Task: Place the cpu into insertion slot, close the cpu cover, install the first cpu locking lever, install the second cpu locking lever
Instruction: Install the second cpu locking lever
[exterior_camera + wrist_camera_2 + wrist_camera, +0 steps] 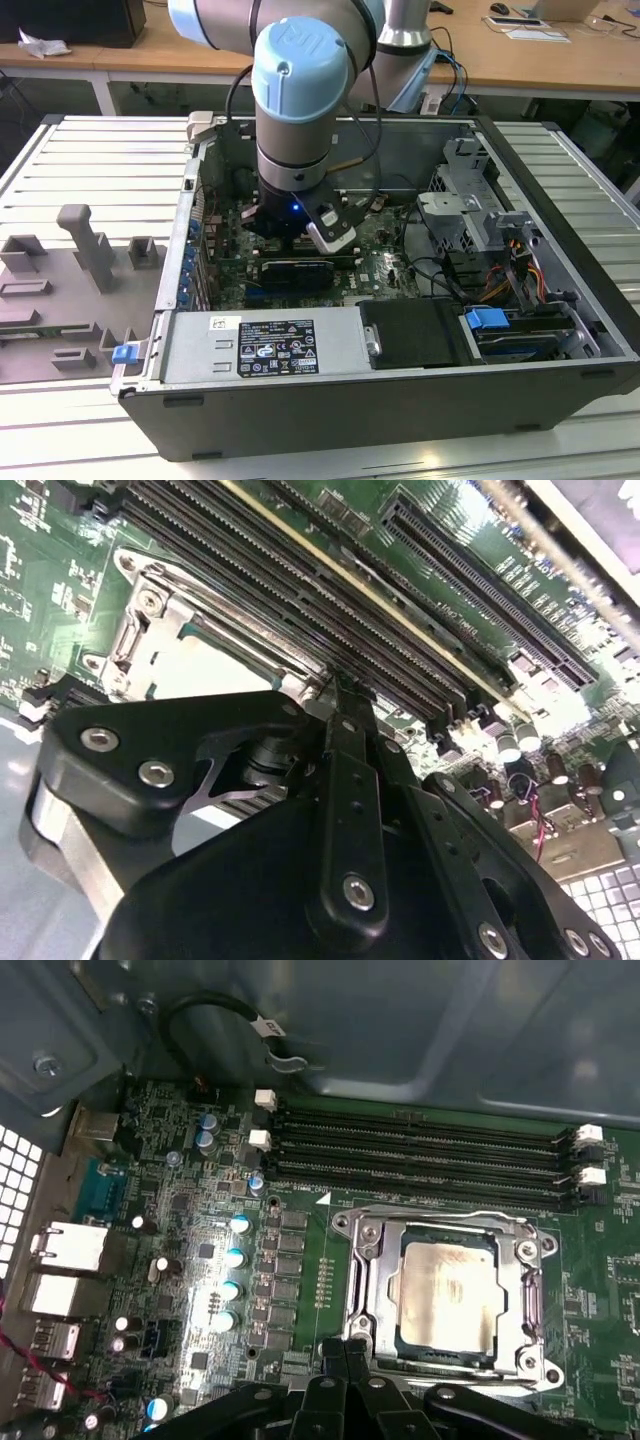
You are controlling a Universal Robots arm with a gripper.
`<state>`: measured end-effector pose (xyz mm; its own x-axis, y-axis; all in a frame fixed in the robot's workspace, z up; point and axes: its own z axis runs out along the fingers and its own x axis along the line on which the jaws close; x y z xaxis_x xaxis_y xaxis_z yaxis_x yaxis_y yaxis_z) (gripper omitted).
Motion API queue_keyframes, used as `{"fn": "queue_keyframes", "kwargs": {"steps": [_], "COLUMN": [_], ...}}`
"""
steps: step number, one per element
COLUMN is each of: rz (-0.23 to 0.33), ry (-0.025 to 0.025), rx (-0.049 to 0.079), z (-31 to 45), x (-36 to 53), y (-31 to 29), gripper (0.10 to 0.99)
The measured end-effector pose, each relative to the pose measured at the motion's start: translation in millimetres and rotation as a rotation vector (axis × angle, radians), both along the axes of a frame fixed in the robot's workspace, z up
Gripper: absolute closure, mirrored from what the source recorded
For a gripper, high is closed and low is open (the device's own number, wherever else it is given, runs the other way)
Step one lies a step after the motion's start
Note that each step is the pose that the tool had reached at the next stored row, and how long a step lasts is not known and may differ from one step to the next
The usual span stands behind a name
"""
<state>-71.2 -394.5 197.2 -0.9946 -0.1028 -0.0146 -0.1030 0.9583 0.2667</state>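
Note:
In the first wrist view the cpu (447, 1290), a pale silvery square, lies in its socket on the green motherboard. The cpu cover (378, 1260), a silver plate with a square window, lies flat around it. Thin metal lever rods run along two opposite sides of the socket. My gripper (346, 1348) is shut, its black fingertips pressed together at one corner of the socket. The second wrist view shows the same gripper (345, 690) low over the board beside the cpu (195, 665). In the exterior view the arm's wrist (295, 130) reaches down into the open computer case (600, 330).
Black memory slots (420, 1150) run close beside the socket, with capacitors (235, 1260) and rear ports (70, 1250) on another side. A black cable (215, 1010) loops off the case wall. A power supply (265, 345), a drive cage (470, 200) and grey fixtures (80, 250) show in the exterior view.

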Motion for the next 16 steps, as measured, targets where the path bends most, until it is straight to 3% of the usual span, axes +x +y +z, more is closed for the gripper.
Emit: {"fn": "queue_keyframes", "kwargs": {"steps": [2,5,13,16], "rz": [0.0,0.0,0.0,0.0], "ry": [-0.0004,-0.0003,-0.0004,-0.0004], "rx": [0.01,0.01,0.011,0.011], "z": [-1.7,0.0,20.6,23.8], "x": [-2.9,-3.1,-3.1,-3.1], "y": [-1.3,-1.7,-1.6,-1.6], "gripper": [0.98,0.98,0.98,0.98]}}
